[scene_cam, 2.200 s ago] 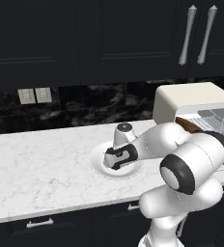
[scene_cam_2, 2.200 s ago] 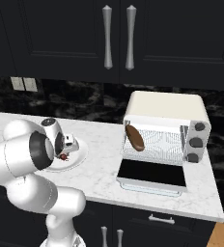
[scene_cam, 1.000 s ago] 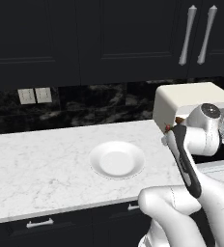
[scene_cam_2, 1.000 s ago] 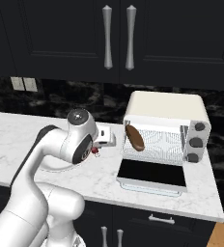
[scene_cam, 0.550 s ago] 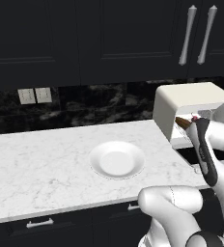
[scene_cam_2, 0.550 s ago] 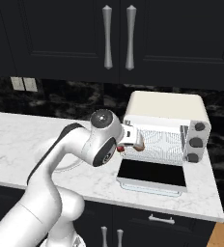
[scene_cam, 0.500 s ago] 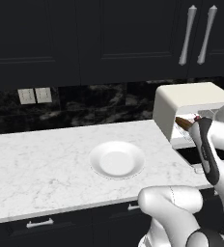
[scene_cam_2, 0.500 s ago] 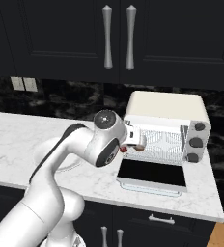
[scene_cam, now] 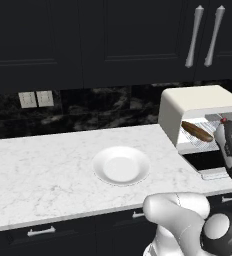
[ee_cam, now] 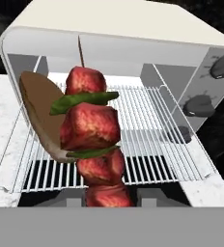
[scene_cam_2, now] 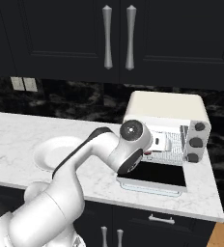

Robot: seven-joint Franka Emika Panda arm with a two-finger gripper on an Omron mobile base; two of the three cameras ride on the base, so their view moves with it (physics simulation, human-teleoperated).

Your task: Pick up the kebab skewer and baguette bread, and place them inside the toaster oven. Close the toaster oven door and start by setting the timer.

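**A:** Where is your kebab skewer (ee_cam: 92, 140) right now?

**B:** It lies roughly level between the gripper (ee_cam: 107, 197) fingertips, red chunks stacked with green strips between them, its bare tip pointing forward into the toaster oven (ee_cam: 133, 29). The jaws are nearly closed and clamped on its rearmost chunk. From the hand's camera you're holding it right at the oven mouth, in front of the wire rack (ee_cam: 147, 140).

**A:** And the bread?

**B:** The baguette bread (scene_cam: 198, 131) already lies on the rack, toward the left side of the cavity. In the hand view it sits just behind and left of the skewer, so that half of your loading looks done.

**A:** So which step are you in?

**B:** You're carrying the skewer in, I'd judge. The toaster oven door (scene_cam_2: 158, 174) hangs flat and open below the cavity, and the knobs (scene_cam_2: 199, 127) on the right panel are untouched.

**A:** What does the next move ask of you?

**B:** Push forward over the open door, keep right of the baguette, lower the skewer onto bare rack, then let go. Whether the skewer is past the rack's front edge yet, I can't quite tell; the arm (scene_cam_2: 109, 149) blocks the opening in the right base view. Mind the tip reaching toward the oven's back wall. After that, back out, lift the door shut, and turn the timer.
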